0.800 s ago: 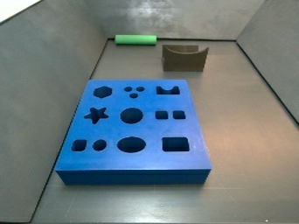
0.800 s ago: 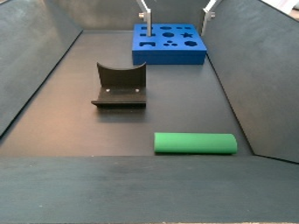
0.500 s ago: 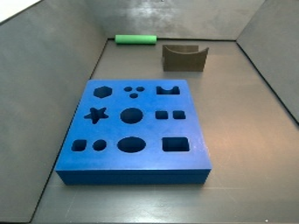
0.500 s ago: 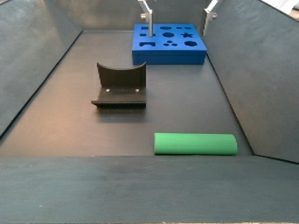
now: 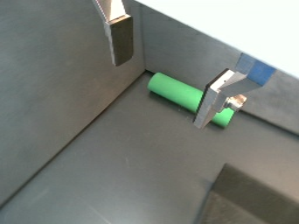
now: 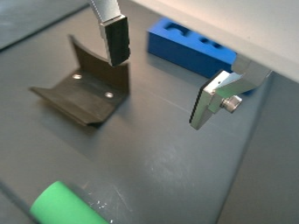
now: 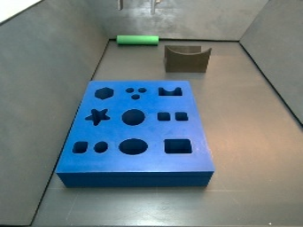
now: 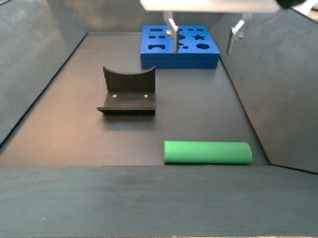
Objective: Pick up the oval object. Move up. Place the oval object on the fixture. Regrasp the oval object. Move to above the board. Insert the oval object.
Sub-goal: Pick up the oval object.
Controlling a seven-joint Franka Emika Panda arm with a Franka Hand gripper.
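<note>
Bright green and smooth, your oval object [image 8: 207, 152] lies flat on the floor beside the wall, near the fixture [image 8: 126, 91]. Your gripper [image 5: 163, 77] hangs above, fingers spread wide, holding nothing.

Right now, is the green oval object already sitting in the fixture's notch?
No, in a side view the oval object lies on the floor apart from the empty fixture, and the open gripper is high above, holding nothing.
</note>
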